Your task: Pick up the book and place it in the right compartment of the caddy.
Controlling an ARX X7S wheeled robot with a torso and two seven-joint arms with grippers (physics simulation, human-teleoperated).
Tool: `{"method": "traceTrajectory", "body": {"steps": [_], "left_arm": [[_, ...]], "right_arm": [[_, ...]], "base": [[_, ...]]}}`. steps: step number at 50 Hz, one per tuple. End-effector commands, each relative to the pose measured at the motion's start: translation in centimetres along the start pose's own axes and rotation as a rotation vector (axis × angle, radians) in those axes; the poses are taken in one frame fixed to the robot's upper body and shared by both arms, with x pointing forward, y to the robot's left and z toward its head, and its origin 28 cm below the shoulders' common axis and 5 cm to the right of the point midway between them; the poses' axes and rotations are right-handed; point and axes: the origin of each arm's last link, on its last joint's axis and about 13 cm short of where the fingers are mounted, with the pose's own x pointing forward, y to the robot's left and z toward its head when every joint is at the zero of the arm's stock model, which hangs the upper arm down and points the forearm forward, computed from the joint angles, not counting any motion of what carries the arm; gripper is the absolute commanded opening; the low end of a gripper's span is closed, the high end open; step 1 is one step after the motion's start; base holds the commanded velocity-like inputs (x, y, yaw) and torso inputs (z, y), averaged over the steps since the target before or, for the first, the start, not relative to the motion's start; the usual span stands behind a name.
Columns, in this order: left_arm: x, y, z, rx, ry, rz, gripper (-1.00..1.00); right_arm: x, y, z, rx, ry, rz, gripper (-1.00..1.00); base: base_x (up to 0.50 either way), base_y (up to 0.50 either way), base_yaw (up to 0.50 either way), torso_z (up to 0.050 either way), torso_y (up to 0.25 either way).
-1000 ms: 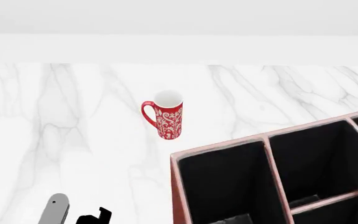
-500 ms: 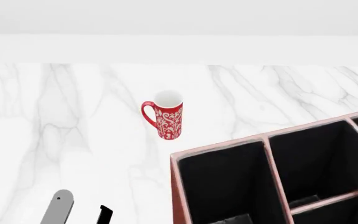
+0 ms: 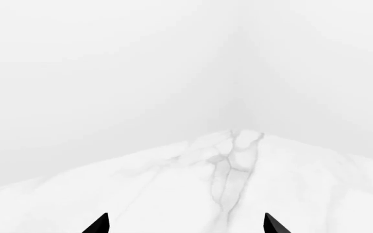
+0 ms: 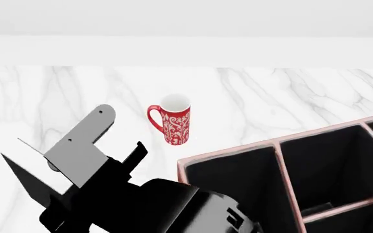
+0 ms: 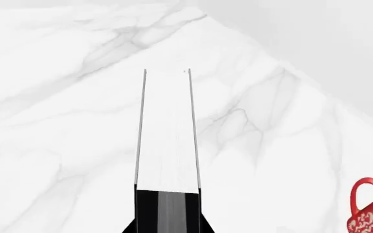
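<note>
A white marble table [image 4: 290,92] with grey veins is seen under even light, backed by a plain white wall [image 4: 186,19].

The right pincer [image 5: 167,221] is clamped on the book [image 5: 167,131], whose white page edges run away from the camera between two thin dark covers. Beneath it lies the white marble counter [image 5: 63,121]. A red patterned mug [image 5: 372,208] stands on the counter, well apart from the book.
</note>
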Motion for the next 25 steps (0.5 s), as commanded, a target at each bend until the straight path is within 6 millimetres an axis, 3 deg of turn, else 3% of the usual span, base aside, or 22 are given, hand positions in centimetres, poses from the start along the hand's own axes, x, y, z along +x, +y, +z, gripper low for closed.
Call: {"method": "traceTrajectory", "body": {"steps": [1,15,25], "left_arm": [[0.0,-0.1,-0.1,0.001,0.004,-0.002,1.00],[0.0,0.2,-0.2,-0.006,0.004,0.004,1.00],[0.0,0.2,-0.3,-0.007,0.006,0.004,1.00]], "right_arm": [[-2.8,-2.8,5.4,0.088,-0.053,-0.171,-1.00],[-5.4,-5.4,9.7,0.191,-0.039,-0.354,-1.00],[-8.9,-7.9,12.9,0.290,-0.012,-0.498,-1.00]], "base": [[0.00,0.00,0.00,0.000,0.000],[0.00,0.00,0.00,0.000,0.001],[0.00,0.00,0.00,0.000,0.001]]}}
